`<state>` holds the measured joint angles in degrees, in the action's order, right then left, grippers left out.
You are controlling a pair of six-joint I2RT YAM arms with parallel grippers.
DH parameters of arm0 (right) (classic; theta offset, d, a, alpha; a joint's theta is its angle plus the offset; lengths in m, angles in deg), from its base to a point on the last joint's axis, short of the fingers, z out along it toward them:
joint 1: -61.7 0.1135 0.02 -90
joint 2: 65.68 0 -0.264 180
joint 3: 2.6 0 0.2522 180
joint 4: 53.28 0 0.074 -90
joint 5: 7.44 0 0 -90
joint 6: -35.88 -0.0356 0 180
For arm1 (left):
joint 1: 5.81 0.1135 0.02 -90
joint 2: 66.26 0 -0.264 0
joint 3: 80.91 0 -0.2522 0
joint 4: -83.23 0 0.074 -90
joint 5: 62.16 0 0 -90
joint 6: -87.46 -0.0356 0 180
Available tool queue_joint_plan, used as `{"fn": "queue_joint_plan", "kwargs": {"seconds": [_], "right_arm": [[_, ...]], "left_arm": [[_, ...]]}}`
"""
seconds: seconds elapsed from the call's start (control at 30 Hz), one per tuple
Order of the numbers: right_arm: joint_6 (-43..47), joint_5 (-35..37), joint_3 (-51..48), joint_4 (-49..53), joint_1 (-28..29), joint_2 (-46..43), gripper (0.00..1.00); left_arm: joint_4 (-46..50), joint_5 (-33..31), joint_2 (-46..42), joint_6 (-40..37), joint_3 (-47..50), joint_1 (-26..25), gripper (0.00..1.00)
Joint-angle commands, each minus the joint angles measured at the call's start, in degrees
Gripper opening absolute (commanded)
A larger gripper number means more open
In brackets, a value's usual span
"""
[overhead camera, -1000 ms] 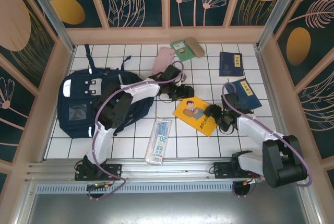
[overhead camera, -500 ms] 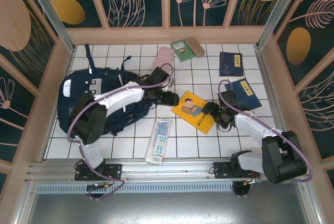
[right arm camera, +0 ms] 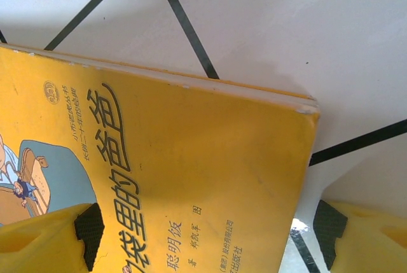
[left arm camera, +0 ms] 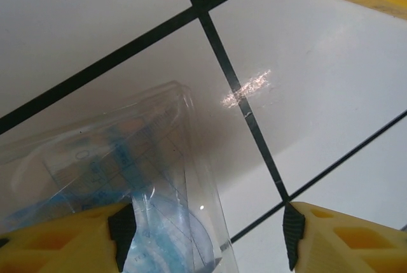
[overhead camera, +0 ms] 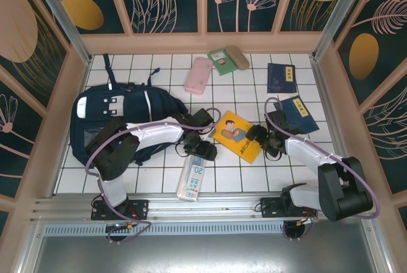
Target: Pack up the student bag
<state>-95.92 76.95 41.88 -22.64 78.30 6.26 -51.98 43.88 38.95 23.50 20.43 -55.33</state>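
The student bag lies flat on the left side of the white-tiled bench, its front face up with the white patches and stripe showing. From where I stand, I cannot tell whether its zip is open. The left arm reaches across the bag's near right corner toward the middle of the bench.

The left hand hovers low over the far end of a clear packet of blue rulers, which lies near the front edge. Through its wrist camera, the left hand is released with its yellow fingers spread. One finger is over the clear packet and the other is over bare tile, clear of the packet's edge. It is grasping nothing.

Just to the right lies a yellow book with a cartoon cover, turned at an angle. The right hand sits at its right-hand corner. Up close, the right hand is also released, with its fingers wide apart. They stand either side of the corner of the yellow book, one above the cover and one just beyond the edge.

Farther back are a pink case, close to the bag's far right corner, and a green booklet. A navy book is there too, and a second navy book lies beside the right arm.
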Motion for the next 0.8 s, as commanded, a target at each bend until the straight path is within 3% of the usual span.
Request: {"fn": "queue_joint_plan", "kwargs": {"seconds": [0.0, 0.13, 0.27, 0.33, 0.5, 0.67, 0.77], "right_arm": [[1.81, 1.48, -0.41, -0.7, 0.19, 0.33, 0.88], [2.61, 2.13, -0.31, -0.76, 0.13, 0.04, 0.88], [3.11, 2.79, -0.31, -1.13, 0.04, 0.09, 0.88], [3.51, 2.56, -0.31, -1.39, 0.0, 0.14, 0.88], [5.53, 3.1, 0.79, -0.33, -0.28, -0.26, 0.88], [6.05, 12.78, 3.47, 3.16, -0.58, -4.52, 0.88], [8.29, 14.59, 6.17, 1.35, -0.74, -3.79, 0.89]], "left_arm": [[5.56, -17.14, 4.68, -0.44, 0.27, 0.07, 0.68], [6.6, -29.1, 4.92, 1.54, -0.38, 3.54, 0.69], [6.74, -35.19, 3.97, 2.74, -2.35, 8.73, 0.69], [6.68, -33.77, 3.23, 2.5, -4.77, 9.59, 0.69], [4.45, -22.23, 0.13, 3.9, -11.03, 8.97, 0.69], [1.1, -13.97, -0.97, 7.93, -14.29, 6.04, 0.69], [-4.94, -7.11, -0.58, 11.72, -12.13, 4.77, 0.69]]}}
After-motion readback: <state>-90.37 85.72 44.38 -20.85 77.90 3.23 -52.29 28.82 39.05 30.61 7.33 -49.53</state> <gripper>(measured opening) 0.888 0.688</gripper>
